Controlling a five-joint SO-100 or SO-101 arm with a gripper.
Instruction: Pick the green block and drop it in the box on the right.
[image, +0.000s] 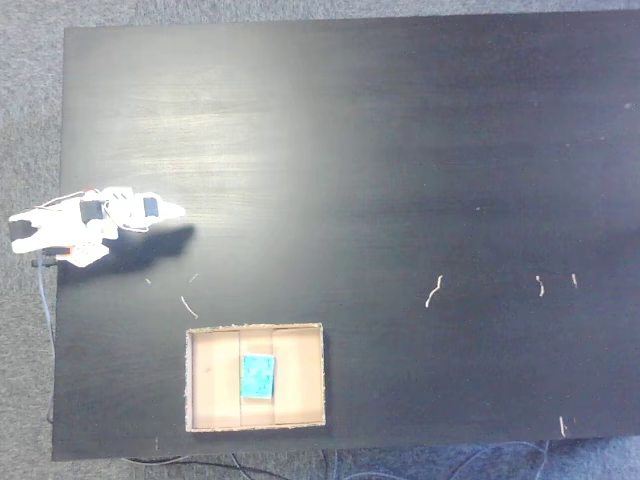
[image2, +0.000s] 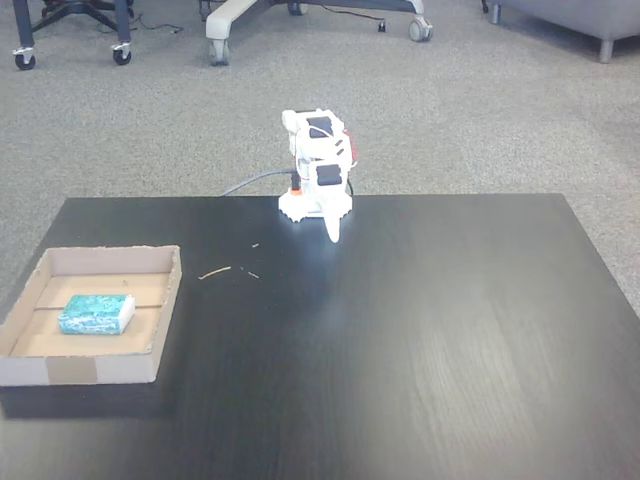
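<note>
Green block (image: 258, 376) flat inside box (image: 205, 375), mid-floor. Hand (image: 172, 211) folded at table (image: 400, 150) left edge, well apart.

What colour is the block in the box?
Teal-green block, clearest in the fixed view facing the arm.

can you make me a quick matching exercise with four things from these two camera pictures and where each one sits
Things:
1. green block
2. box
3. arm
4. scraps

Places:
A. folded up at the table's edge, beside a cable
B. scattered on the bare dark tabletop
C. lying flat on a pale cardboard floor
D. on the table near a corner, open side up

Pairs: 1-C, 2-D, 3-A, 4-B
</note>
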